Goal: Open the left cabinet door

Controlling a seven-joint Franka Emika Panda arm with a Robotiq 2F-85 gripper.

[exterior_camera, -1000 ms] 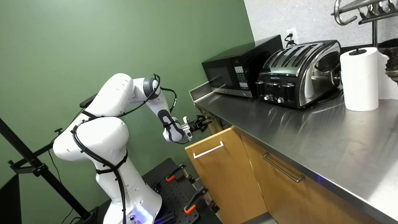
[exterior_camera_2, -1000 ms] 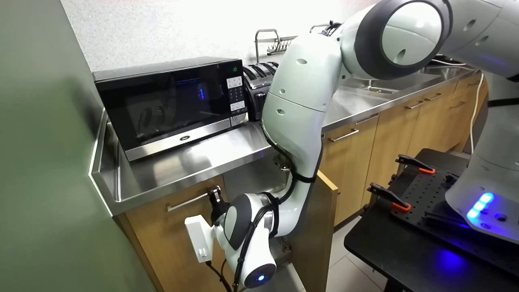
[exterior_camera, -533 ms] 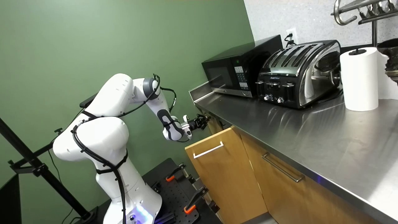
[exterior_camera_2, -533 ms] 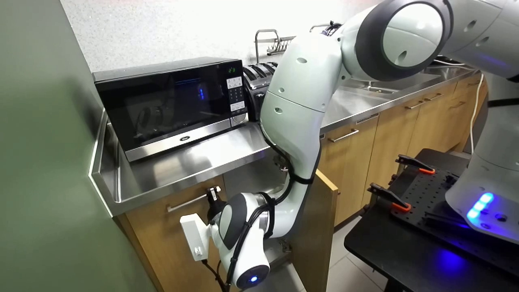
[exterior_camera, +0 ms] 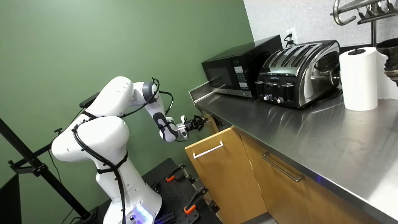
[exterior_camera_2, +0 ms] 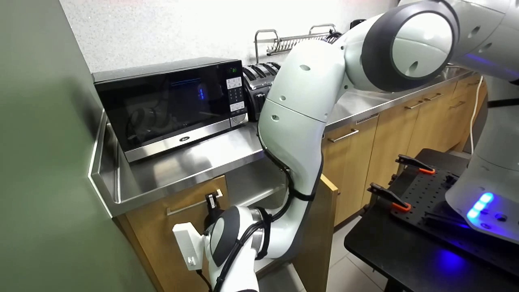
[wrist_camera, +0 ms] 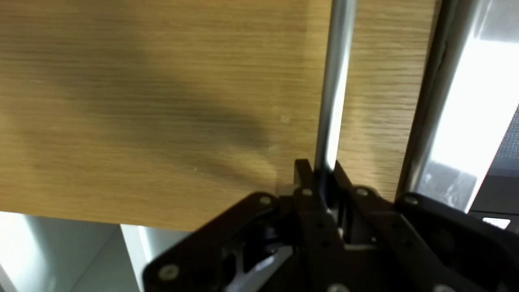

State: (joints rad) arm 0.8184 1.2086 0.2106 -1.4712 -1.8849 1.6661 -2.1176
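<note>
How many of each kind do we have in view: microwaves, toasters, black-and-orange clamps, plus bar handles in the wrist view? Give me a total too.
Microwave: 1
Toaster: 1
Black-and-orange clamps: 2
Bar handle, held in the gripper: 1
Total: 5

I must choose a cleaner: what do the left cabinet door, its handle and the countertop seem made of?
Left cabinet door: wood or wood-look laminate, satin; fine grain lines show.
Handle: smooth, probably metal; a bright streak runs along it.
Countertop: probably stainless steel, semi-gloss; blurred reflections.
</note>
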